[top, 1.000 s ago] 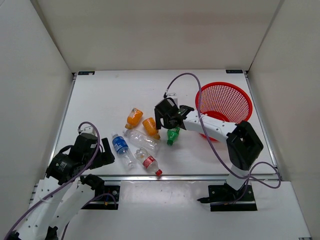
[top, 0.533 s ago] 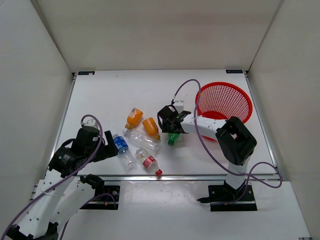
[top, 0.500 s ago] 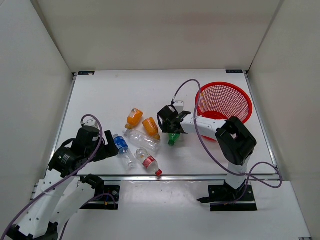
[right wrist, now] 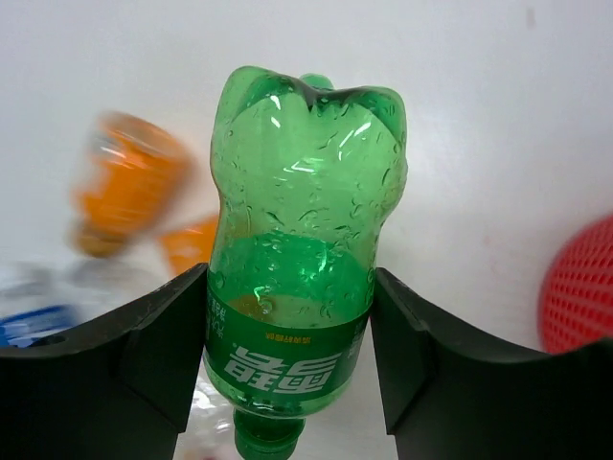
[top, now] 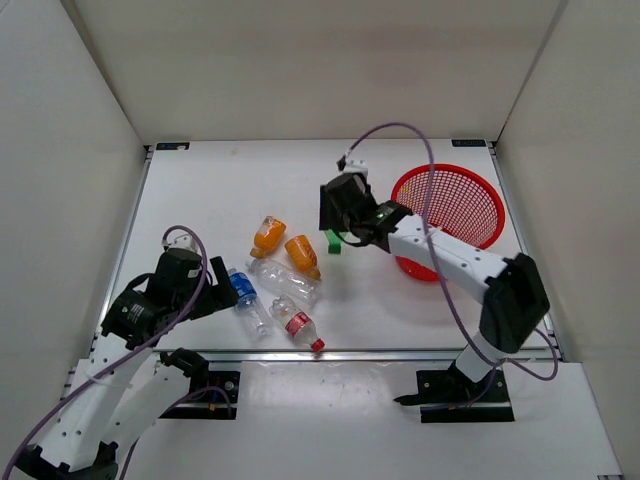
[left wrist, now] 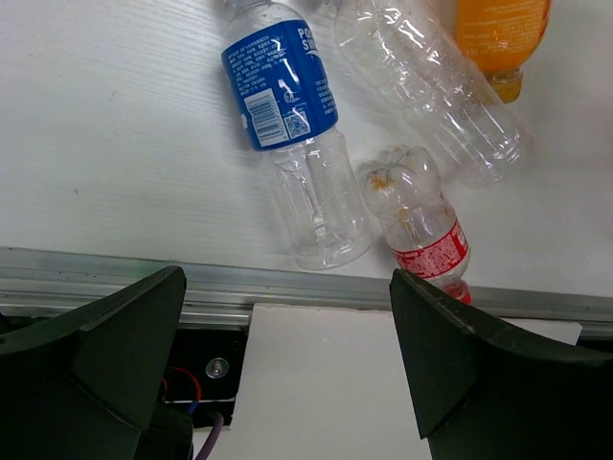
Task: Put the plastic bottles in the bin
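green bottle point(right wrist: 302, 240) pinched in right gripper point(right wrist: 287, 335); left gripper point(left wrist: 285, 280) spread near blue-labelled bottle point(left wrist: 287, 115).

The green translucent plastic bottle point(right wrist: 302, 192) is glossy, its inner wall beaded with droplets. The right pincer point(right wrist: 287, 297) clamping it has matt black plastic fingers point(right wrist: 163, 345), and the left pincer point(left wrist: 287, 326) has the same finish. The white desk point(left wrist: 96, 144) is matt with a faint grain. On it, the blue-labelled clear plastic bottle point(left wrist: 287, 105), the plain ribbed clear plastic bottle point(left wrist: 431, 86) and the dented red-labelled clear plastic bottle point(left wrist: 421, 230) all shine. The near edge strip point(left wrist: 316, 287) is brushed metal. At the far right, the round red bin point(top: 470, 205) is plastic mesh.
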`<action>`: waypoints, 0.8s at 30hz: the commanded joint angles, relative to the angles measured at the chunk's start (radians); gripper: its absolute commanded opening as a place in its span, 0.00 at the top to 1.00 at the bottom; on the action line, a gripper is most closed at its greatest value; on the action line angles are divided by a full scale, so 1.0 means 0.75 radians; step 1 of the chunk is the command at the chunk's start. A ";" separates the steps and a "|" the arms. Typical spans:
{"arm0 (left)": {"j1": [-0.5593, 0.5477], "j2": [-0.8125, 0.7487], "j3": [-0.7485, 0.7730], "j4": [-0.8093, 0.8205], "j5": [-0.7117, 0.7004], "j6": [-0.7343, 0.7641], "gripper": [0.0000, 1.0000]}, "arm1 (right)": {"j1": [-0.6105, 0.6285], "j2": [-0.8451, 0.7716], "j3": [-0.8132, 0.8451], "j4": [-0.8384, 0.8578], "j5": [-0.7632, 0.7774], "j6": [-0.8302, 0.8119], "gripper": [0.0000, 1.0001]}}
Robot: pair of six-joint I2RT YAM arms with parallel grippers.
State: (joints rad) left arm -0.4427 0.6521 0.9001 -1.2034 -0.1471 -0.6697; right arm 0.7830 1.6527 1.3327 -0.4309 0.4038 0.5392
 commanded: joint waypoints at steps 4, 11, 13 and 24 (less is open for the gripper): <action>0.048 0.108 -0.063 0.146 0.008 -0.013 0.01 | -0.078 -0.324 0.281 -0.065 -0.056 -0.226 0.75; 0.056 0.218 -0.179 0.263 0.039 -0.077 0.01 | -0.514 -0.578 0.046 -0.107 -0.145 -0.277 0.68; 0.063 0.233 -0.204 0.314 0.053 -0.109 0.02 | -0.636 -0.592 -0.020 -0.092 -0.219 -0.285 0.67; 0.071 0.278 -0.308 0.567 0.118 -0.211 0.01 | -0.821 -0.604 0.055 -0.298 -0.160 -0.365 0.01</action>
State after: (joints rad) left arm -0.3908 0.8612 0.6785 -0.8722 -0.0963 -0.7925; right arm 0.1940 1.2442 1.2850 -0.6025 0.2470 0.3038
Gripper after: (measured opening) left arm 0.989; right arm 0.978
